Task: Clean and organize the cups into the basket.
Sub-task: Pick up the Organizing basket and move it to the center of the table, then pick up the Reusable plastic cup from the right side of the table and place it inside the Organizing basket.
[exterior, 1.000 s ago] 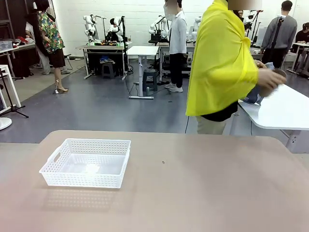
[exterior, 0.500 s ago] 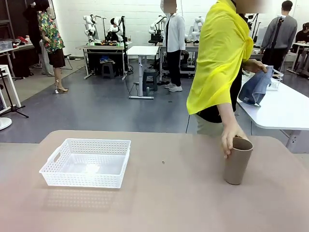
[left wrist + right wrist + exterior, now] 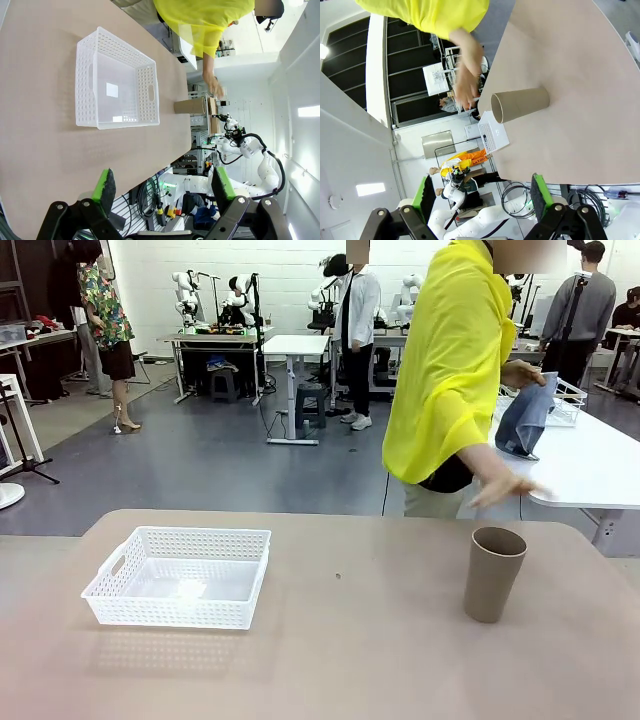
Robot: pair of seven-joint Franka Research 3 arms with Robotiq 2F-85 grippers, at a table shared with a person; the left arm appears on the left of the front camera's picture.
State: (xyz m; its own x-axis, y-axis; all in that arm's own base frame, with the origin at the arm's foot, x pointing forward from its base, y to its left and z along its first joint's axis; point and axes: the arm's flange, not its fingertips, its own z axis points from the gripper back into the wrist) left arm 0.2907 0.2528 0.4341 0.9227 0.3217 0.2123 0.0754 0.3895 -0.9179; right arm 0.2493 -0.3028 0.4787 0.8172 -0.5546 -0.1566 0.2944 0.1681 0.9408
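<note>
Tan-brown and matte, a single tall cup [image 3: 494,573] stands upright on the right side of a smooth beige bench [image 3: 340,670], its mouth open to the top. It is a plain tapered tumbler with no handle, wider at the rim than at the base. Well apart from it, on the left side of the bench, sits a shallow rectangular basket [image 3: 175,612] of white plastic. Its walls are a fine lattice of small holes, with cut-out handle slots in the short ends. A small white label shows on its solid floor.

A person [image 3: 455,360] in a loose bright yellow top stands at the far edge of the bench. One hand [image 3: 505,487], blurred and open with fingers spread, hovers above and just behind the cup without touching it. The other hand [image 3: 522,373] holds a limp blue cloth [image 3: 525,420].

The left gripper [image 3: 163,182] hangs above the bench, jaws spread wide, with nothing between its green pads [image 3: 105,184]. The right gripper [image 3: 482,192] is likewise wide apart and empty, looking down at the cup.
</note>
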